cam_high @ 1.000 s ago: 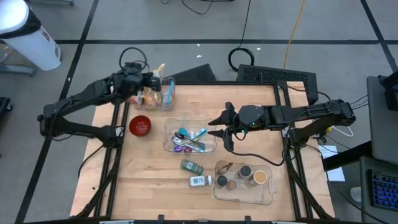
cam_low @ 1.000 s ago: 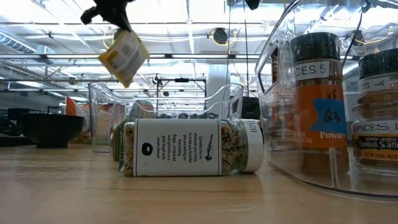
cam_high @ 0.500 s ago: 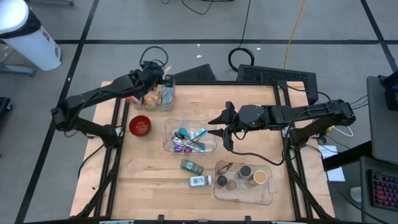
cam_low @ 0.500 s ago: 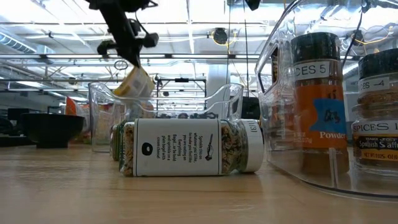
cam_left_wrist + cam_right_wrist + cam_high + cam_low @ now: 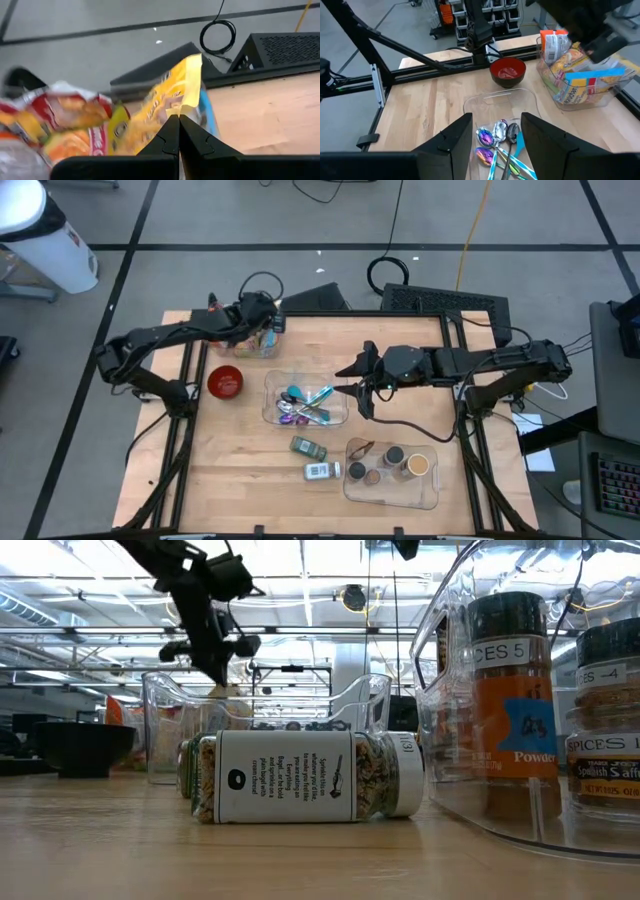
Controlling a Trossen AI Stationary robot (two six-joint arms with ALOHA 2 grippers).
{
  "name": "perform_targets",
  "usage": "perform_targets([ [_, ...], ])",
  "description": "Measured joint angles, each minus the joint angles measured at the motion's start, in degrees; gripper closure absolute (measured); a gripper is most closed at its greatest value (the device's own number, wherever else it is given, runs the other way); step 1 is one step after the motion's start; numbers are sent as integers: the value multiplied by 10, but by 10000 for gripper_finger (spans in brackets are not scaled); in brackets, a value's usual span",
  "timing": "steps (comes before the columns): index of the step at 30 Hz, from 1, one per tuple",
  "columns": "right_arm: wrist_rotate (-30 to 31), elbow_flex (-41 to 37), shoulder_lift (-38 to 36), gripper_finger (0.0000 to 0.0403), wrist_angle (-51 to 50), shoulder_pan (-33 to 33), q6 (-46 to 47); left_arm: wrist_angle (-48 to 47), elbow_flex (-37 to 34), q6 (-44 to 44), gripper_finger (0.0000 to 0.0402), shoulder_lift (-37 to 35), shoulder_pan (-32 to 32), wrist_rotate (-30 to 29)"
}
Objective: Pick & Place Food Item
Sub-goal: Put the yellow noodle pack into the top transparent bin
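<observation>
Pinching yellow packet point(image 5: 170, 97), left hand point(image 5: 268, 320) over snack bin point(image 5: 262, 350) rim.

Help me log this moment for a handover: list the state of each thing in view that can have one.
left gripper: shut on the yellow snack packet, over the clear snack bin.
right gripper: open, empty, above the utensil tray.
red bowl: upright.
Two spice jars: lying on their sides.
Jars in the spice bin: upright.

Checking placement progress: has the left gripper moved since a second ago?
Yes. The left gripper, shut on the yellow snack packet, has moved toward the middle of the table and down over the clear snack bin.
</observation>
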Motion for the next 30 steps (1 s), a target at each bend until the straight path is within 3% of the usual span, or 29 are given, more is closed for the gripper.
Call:
perform_targets([
  [6,0,0,0,243,-11,-2,0,40,-60,-47,401,-1,-3,21],
  [15,-2,0,0,243,-13,-24,3,57,-66,-40,381,-1,1,62],
  [19,-2,0,0,243,-13,-26,12,55,-66,-43,369,-1,21,113],
  [30,-3,0,0,243,-13,-26,14,71,-66,-30,291,-13,50,182],
])
